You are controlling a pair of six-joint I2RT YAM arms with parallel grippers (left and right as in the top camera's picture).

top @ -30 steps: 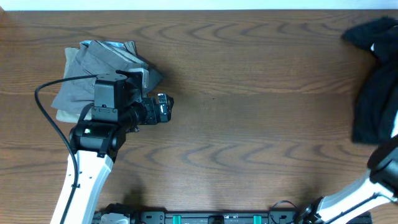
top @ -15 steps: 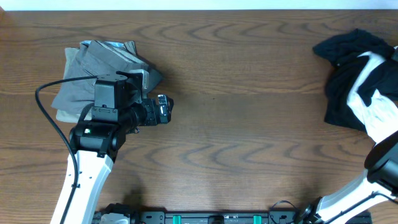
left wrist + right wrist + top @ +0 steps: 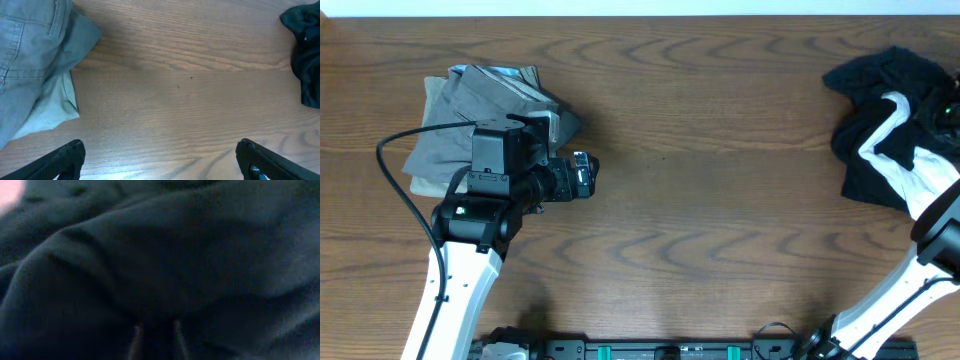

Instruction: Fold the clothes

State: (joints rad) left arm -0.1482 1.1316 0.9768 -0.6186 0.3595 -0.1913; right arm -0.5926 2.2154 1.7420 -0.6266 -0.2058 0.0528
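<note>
A crumpled black garment (image 3: 880, 110) lies at the table's right edge; the left wrist view catches it as the black garment (image 3: 302, 50) at far right. My right arm's white link (image 3: 905, 150) reaches into the pile. In the right wrist view the right gripper (image 3: 155, 330) is buried in dark fabric (image 3: 165, 255), its fingers close together with cloth pinched between them. Grey trousers (image 3: 485, 100) lie folded on a khaki piece (image 3: 420, 183) at the left. My left gripper (image 3: 585, 175) hovers just right of that stack, wide open over bare wood (image 3: 160, 160).
The wooden table (image 3: 720, 200) spans the view between the two piles. A black cable (image 3: 395, 185) loops off the left arm. The arm bases' rail (image 3: 660, 350) runs along the front edge.
The black garment has been dragged left, further onto the table, and has bunched up. The right arm now lies across the pile. The left arm has not moved.
</note>
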